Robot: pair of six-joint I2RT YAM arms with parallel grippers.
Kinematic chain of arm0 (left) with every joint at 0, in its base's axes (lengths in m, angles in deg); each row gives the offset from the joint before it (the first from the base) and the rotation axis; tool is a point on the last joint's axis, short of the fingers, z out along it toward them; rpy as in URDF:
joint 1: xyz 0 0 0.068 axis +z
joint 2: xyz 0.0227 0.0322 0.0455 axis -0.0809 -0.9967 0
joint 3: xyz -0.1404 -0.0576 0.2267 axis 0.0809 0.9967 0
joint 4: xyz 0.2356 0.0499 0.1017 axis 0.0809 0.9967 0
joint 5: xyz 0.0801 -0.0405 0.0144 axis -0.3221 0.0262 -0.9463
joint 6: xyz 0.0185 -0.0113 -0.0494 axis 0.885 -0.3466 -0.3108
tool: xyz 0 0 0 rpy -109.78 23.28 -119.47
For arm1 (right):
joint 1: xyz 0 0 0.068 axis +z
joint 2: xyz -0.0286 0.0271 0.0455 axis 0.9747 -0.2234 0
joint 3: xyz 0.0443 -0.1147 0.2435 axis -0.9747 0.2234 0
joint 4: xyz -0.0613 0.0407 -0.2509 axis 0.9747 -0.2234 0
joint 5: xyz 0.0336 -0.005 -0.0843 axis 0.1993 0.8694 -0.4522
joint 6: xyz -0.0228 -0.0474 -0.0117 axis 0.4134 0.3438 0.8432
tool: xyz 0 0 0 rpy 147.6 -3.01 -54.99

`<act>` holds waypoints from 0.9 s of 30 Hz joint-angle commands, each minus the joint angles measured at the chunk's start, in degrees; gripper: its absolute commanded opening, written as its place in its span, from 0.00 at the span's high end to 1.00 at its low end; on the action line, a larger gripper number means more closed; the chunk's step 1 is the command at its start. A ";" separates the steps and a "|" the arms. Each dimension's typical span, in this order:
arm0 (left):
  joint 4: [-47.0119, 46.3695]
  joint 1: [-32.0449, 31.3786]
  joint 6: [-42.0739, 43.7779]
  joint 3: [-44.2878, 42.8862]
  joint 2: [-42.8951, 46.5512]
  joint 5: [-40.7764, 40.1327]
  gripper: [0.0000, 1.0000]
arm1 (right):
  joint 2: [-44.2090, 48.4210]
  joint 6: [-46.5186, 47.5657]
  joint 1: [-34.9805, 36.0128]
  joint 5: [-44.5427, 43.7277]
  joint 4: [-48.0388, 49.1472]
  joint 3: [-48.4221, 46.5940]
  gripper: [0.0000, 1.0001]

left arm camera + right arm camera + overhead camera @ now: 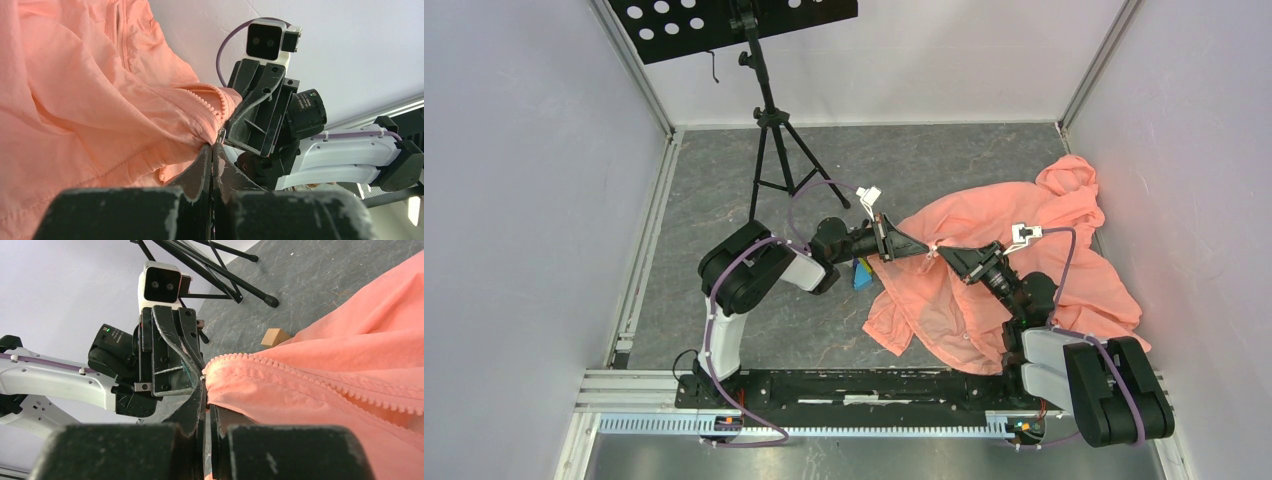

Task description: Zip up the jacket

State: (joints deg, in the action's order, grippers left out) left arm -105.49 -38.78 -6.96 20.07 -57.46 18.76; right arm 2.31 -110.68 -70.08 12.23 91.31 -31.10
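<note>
While both grippers pinch its hem, the jacket (1014, 270) (hood far-right) lies diagonally.

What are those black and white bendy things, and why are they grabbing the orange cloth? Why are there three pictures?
They are two robot arms bolted to a table. One picture looks down from above; the other two come from small cameras on each arm's wrist. The orange cloth is a jacket lying crumpled on the grey table. The left gripper and the right gripper meet nose to nose, their jaws pinched shut on the jacket's edge by the zipper. A music stand stands behind, and a small wooden block lies nearby.
</note>
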 commanded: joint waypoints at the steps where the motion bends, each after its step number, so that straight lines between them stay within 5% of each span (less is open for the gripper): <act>1: -3.15 -0.44 -1.06 -1.13 -0.30 0.76 0.98 | 0.66 2.76 -0.19 0.91 -2.33 11.94 0.92; 9: -2.07 -0.35 -2.01 0.08 -2.31 0.86 0.98 | 5.61 16.48 -0.19 -0.26 -30.73 4.55 0.52; 17: -4.30 0.08 -4.14 0.51 -5.76 1.36 0.98 | 13.50 24.07 -0.16 -0.08 -48.66 1.30 0.14; 23: -4.37 1.13 -4.63 0.36 -6.06 1.90 0.98 | 22.19 32.65 3.78 -3.73 -68.93 -7.77 0.15; 27: -4.34 1.14 -5.15 -0.40 -6.40 2.77 0.98 | 22.41 42.17 13.93 -12.54 -80.65 -19.07 0.17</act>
State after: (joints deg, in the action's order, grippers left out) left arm -106.21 -37.97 -10.02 20.71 -63.16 19.57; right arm 24.14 -80.04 -63.86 7.88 23.88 -39.23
